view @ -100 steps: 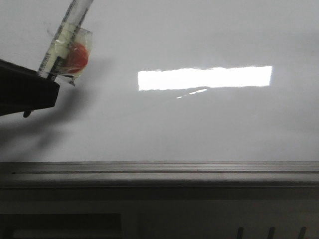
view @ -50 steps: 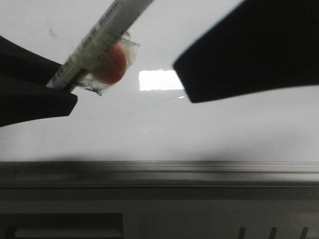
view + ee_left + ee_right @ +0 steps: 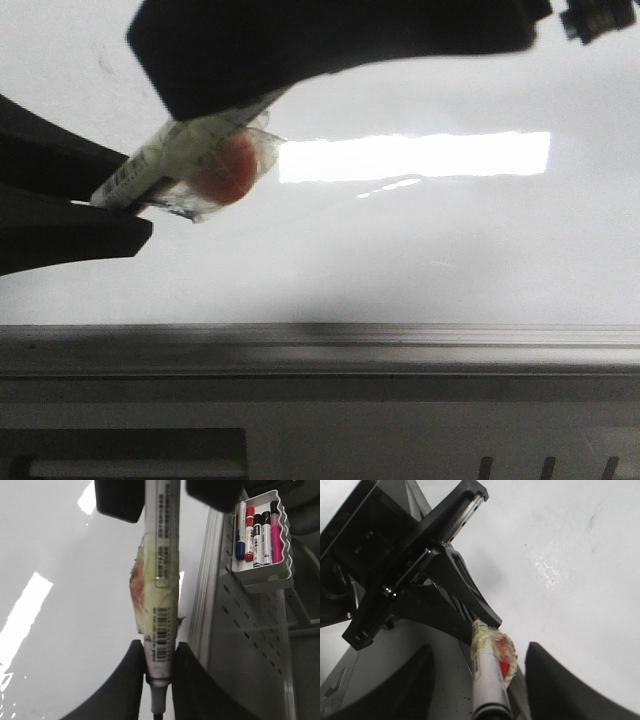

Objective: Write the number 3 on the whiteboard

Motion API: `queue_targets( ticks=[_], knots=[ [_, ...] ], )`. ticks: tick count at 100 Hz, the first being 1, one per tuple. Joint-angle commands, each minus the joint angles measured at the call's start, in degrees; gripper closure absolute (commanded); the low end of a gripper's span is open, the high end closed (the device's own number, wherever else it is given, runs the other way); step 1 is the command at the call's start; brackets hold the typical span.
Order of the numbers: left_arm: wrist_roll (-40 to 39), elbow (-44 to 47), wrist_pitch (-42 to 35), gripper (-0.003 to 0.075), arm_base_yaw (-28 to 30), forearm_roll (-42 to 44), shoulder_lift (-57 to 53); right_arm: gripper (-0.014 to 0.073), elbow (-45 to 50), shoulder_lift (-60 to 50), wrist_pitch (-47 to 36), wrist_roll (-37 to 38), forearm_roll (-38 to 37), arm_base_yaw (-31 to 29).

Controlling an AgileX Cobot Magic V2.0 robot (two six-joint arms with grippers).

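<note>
My left gripper (image 3: 135, 200) is shut on a white marker (image 3: 165, 160) wrapped in yellowed tape with a red blob, near its tip end, in front of the glossy whiteboard (image 3: 420, 250). The left wrist view shows its fingers (image 3: 132, 680) clamped on the marker (image 3: 160, 580). My right gripper (image 3: 215, 95) is open. Its jaws stand either side of the marker's cap end (image 3: 487, 680) with gaps on both sides, and it also shows in the left wrist view (image 3: 160, 497). No number 3 shows on the board.
A grey metal rail (image 3: 320, 345) runs along the board's bottom edge. A white tray (image 3: 260, 535) with several coloured markers hangs on the perforated grey panel (image 3: 250, 645) beside the board. A bright rectangular reflection (image 3: 415, 155) lies on the board.
My right gripper has come in from the right and now straddles the marker's upper end. The marker tilted flatter a second ago and has since barely moved in my left gripper.
</note>
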Motion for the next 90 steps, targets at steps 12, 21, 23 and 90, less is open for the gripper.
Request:
queue_targets(
  ticks=[12, 21, 23, 90],
  knots=[
    [-0.43, -1.48, -2.77, 0.0741, -0.31, -1.28, -0.36, 0.0661, -2.09, -0.44, -0.68, -0.66, -0.73, -0.64],
    [-0.43, -1.48, -2.77, 0.0740, -0.31, -1.28, -0.36, 0.0658, -2.09, -0.34, 3.53, -0.59, -0.73, -1.44],
    [-0.43, -1.48, -2.88, 0.0740, -0.31, -1.28, -0.36, 0.0658, -2.09, -0.34, 3.86, -0.59, -0.73, -1.45],
    [-0.43, -1.48, 2.59, 0.0295, -0.19, -20.17, -8.14, 0.0658, -16.13, -0.01, 15.03, -0.43, -1.90, -9.82]
  ],
)
